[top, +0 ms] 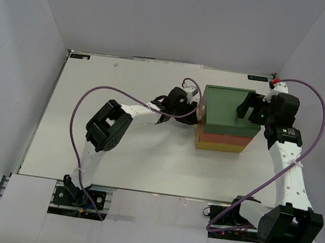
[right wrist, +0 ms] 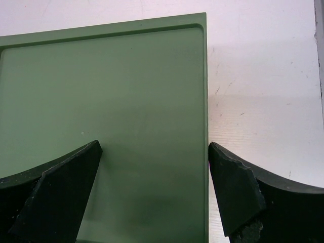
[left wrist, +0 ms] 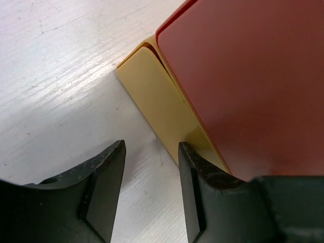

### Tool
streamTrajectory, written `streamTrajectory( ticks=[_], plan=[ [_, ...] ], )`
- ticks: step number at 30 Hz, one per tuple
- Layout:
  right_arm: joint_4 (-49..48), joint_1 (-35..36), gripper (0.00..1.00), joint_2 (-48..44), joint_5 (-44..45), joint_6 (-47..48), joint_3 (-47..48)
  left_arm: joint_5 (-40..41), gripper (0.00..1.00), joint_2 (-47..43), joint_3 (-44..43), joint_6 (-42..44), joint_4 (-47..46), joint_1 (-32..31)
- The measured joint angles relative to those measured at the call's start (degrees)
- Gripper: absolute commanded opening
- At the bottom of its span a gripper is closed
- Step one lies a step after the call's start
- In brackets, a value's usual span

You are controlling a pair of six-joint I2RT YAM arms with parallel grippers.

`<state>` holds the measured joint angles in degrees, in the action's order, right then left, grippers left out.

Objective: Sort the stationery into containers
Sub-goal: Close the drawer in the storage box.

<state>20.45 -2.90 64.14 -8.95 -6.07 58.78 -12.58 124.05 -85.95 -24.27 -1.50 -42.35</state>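
Left hand (left wrist: 151, 152): standing half open, gripping nothing, one finger just beside the yellow bottom tray (left wrist: 157, 96), under the orange-red tray (left wrist: 243, 76).
Right hand (right wrist: 154, 152): gaping wide and empty, straddling an edge of the green top tray (right wrist: 101, 76).
Stack (top: 227, 127): sitting on the desk (top: 116, 151) between both hands.

I read the green tray (right wrist: 126, 91) as smooth matt plastic with a soft sheen. The orange-red tray (left wrist: 248, 86) is glossier and the yellow tray (left wrist: 159, 101) has a satin shine; both are smooth and look like plastic. The table (left wrist: 50, 66) is matt white with fine scratches and scuffs; I can't tell its material. The right gripper (right wrist: 154, 152) fingers (right wrist: 235, 192) are matt black, rough and chipped at the edges. The left gripper (left wrist: 151, 152) fingers (left wrist: 195, 187) look the same, mottled and worn.
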Motion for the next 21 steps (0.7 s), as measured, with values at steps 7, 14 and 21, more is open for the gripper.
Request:
streamTrajectory(
  ticks=[7, 14, 21],
  plan=[
    [0.81, -0.02, 0.90, -0.72, 0.35, 0.07, 0.31, 0.28, 0.61, -0.17, -0.26, -0.17, 0.76, 0.07],
    [3.74, -0.02, 0.90, -7.87, 3.17, 0.81, 4.76, 3.41, 0.66, -10.73, 7.89, 0.11, 5.05, 1.79],
    [5.79, 0.02, 0.90, -20.76, 7.37, 2.56, 6.80, 11.93, 0.85, -33.22, 17.09, 2.69, 12.70, 6.71]
  ],
)
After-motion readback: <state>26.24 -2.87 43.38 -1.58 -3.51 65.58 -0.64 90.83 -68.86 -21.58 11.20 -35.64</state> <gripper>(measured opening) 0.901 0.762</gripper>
